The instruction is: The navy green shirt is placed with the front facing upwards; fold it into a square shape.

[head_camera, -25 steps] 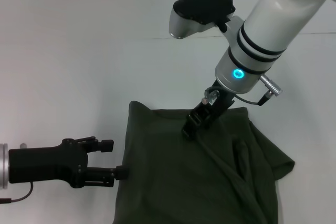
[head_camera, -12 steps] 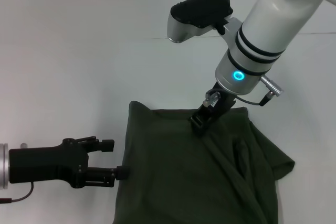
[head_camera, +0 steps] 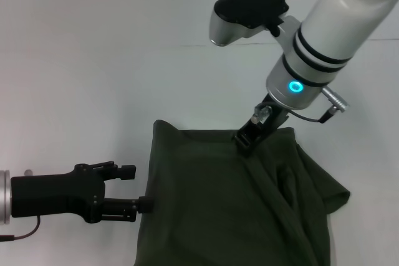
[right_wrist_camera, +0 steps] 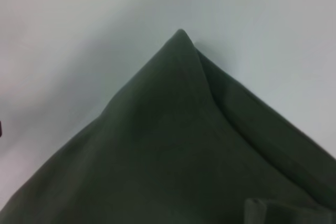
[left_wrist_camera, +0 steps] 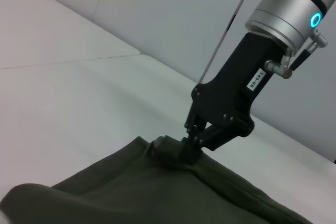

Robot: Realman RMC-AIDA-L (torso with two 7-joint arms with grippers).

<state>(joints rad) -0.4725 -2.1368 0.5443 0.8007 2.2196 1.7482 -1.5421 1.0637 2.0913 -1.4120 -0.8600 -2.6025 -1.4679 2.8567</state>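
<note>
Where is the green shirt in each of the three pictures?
Head view: navy green shirt fills the lower middle, under the right gripper.
Left wrist view: along the bottom, bunched at that gripper.
Right wrist view: fills the lower part, one corner pointing up.
Shared landmark: the white table.

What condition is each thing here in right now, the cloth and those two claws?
Dark olive-green cotton shirt: partly folded on the white table, plain side up, far edge bunched where it is pinched.
Right claw: shut on the shirt's far edge, arm angled down onto it.
Left claw: low beside the shirt's left edge, fingers open, holding nothing.
</note>
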